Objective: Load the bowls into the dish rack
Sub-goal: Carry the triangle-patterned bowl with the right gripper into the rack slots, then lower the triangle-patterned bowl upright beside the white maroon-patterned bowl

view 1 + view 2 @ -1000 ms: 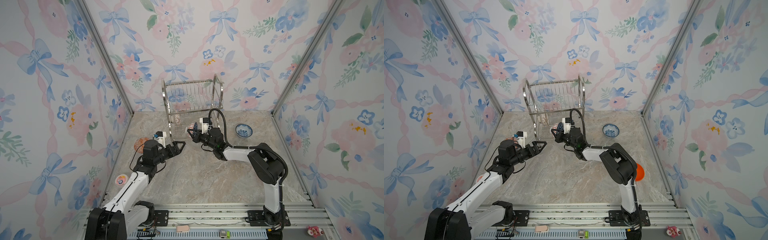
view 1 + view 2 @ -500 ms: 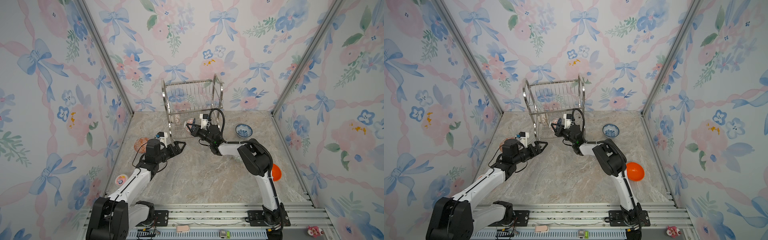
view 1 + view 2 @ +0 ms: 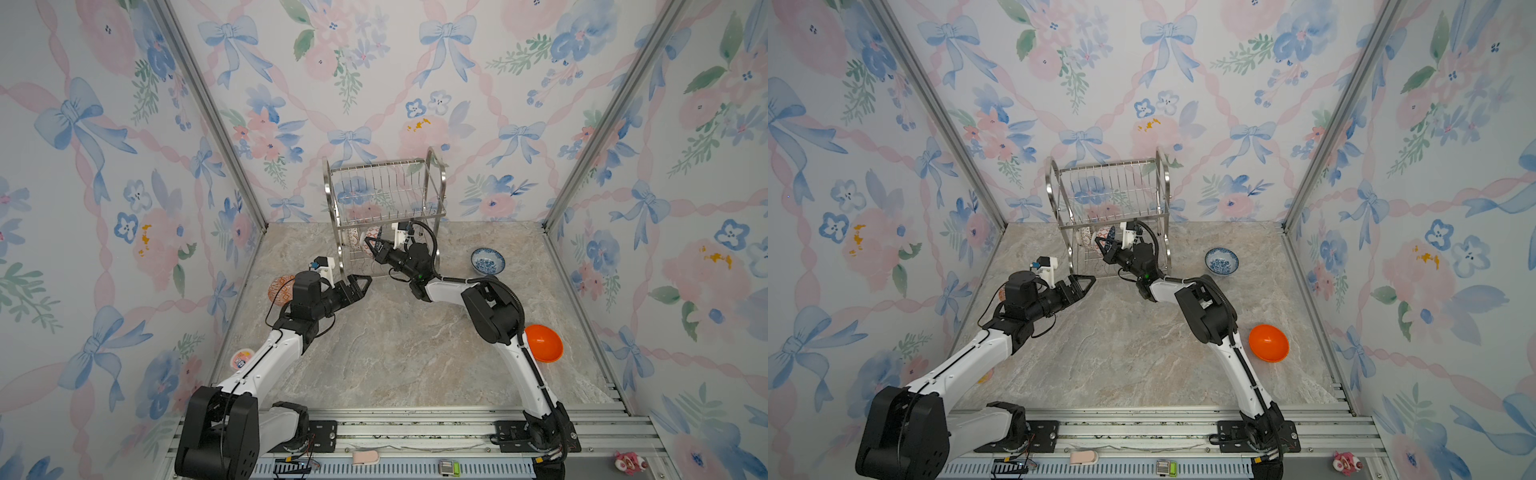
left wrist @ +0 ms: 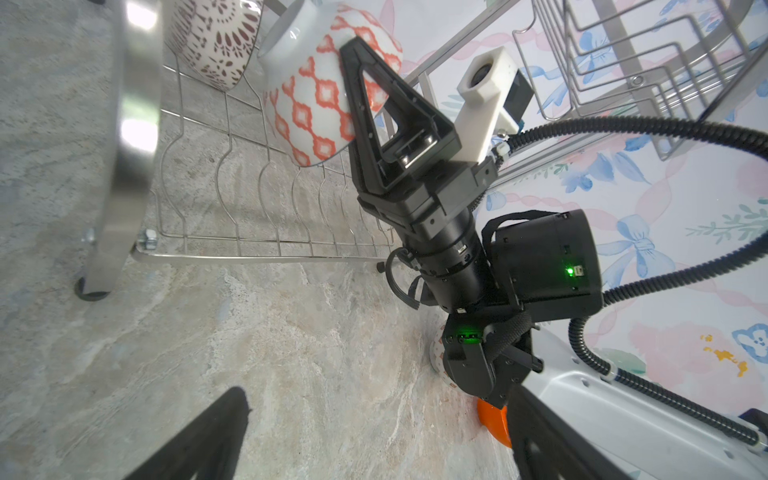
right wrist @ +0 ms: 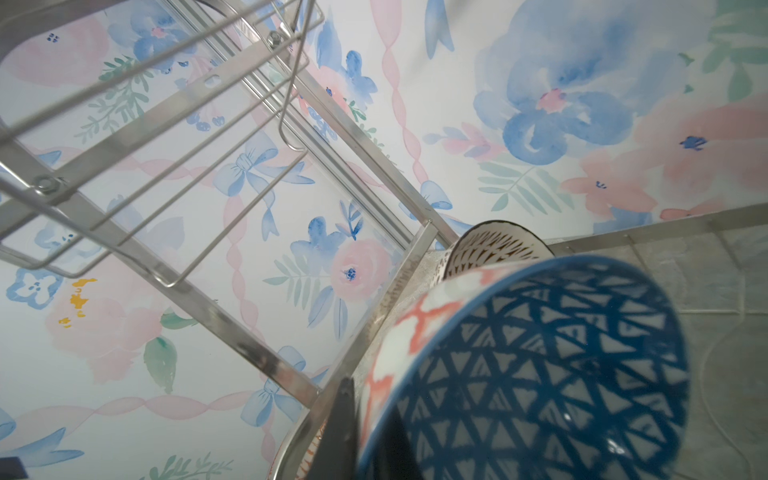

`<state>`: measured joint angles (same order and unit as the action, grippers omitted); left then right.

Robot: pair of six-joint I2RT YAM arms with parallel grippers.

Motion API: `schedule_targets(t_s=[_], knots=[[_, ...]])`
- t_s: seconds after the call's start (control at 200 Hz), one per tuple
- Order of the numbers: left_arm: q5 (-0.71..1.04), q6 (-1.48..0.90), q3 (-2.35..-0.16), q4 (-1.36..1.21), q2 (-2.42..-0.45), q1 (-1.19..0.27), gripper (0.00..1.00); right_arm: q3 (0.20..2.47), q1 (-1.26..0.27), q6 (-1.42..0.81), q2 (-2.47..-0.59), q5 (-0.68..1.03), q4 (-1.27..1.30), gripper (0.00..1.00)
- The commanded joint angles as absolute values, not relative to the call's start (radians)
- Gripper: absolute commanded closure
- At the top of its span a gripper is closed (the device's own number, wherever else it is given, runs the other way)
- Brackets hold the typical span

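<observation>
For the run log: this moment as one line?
right end effector: shut on orange-patterned bowl, over dish rack lower tier | left end effector: open | dark-patterned bowl: racked

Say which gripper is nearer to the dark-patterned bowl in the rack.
Right. The right gripper, shut on a red-patterned bowl, is in the lower tier of the rack beside the dark-patterned bowl. The left gripper is open, in front of the rack.

Tabletop (image 3: pixel 395 353): stone-patterned, grey-beige with veins. Dish rack (image 3: pixel 384 187) stands on its legs at the back middle, close to the back wall (image 3: pixel 374 83). Blue-white bowl (image 3: pixel 488 261) sits upright to the rack's right, apart from it. Plain orange bowl (image 3: pixel 543 343) lies near the right edge, further forward. Orange-red patterned bowl (image 3: pixel 279 289) is at the left edge, partly hidden. Small pink round item (image 3: pixel 242 357) lies further forward along that edge.
</observation>
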<state>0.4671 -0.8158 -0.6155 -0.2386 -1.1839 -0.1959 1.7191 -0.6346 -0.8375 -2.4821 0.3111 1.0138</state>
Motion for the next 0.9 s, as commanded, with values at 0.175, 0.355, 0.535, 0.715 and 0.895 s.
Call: schedule_targets(t_s=[0.175, 0.355, 0.535, 0.715, 0.895], knots=[[0.458, -0.812, -0.632, -0.256, -1.199, -0.182, 0.02, 1.859, -0.609, -0.863, -2.565, 0.313, 1.047, 0.99], [0.459, -0.812, -0.636, -0.256, -1.206, -0.174, 0.02, 1.903, -0.614, -0.83, -2.586, 0.309, 1.006, 0.96], [0.463, -0.818, -0.642, -0.256, -1.218, -0.172, 0.02, 1.954, -0.614, -0.8, -2.608, 0.316, 0.95, 0.95], [0.461, -0.829, -0.649, -0.258, -1.224, -0.173, 0.02, 1.997, -0.613, -0.786, -2.636, 0.318, 0.915, 0.93], [0.456, -0.84, -0.655, -0.265, -1.237, -0.173, 0.02, 2.054, -0.61, -0.788, -2.674, 0.325, 0.877, 0.92]])
